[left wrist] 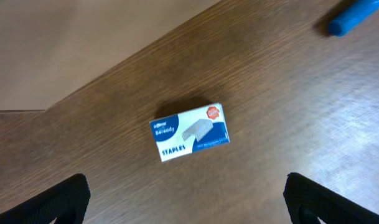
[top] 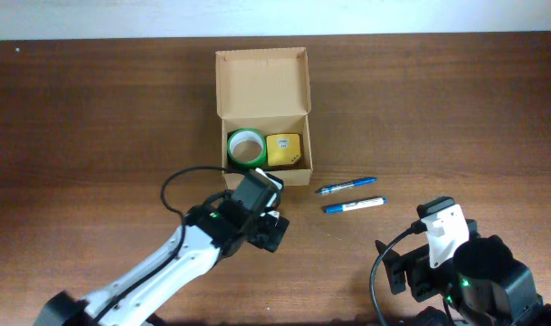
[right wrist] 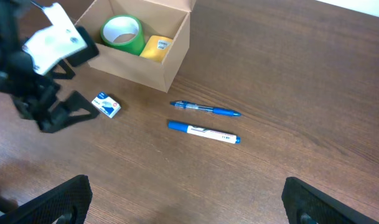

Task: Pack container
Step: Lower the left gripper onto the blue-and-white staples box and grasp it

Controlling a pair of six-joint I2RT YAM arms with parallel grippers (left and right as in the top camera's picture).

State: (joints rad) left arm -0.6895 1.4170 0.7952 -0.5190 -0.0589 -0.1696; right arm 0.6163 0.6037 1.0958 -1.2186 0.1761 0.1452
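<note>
- Left gripper (left wrist: 186, 196) hangs with both fingers (left wrist: 58, 199) spread wide, nothing between them; the little staple box (left wrist: 190, 132) lies flat on the table, ahead of the fingertips and untouched
- That box sits askew to the finger line, so closing on it could pinch a corner and spin it away
- It's low and flat too: dive too deep and the tips scrape wood, too shallow and they slip over the top
- Just beyond, the container (right wrist: 149, 65) stands lid-up, with a green tape roll (top: 245, 147) and a yellow item (top: 284, 149) side by side inside; a careless drop could land on those and keep the flap from shutting
- Light cardboard, I'd guess, so a knock from the wrist could shove it
- Right gripper (right wrist: 186, 199), also gaping and empty, hovers near the edge; the pen (top: 346, 186) and marker (top: 354, 206) look ready to roll if clipped
</note>
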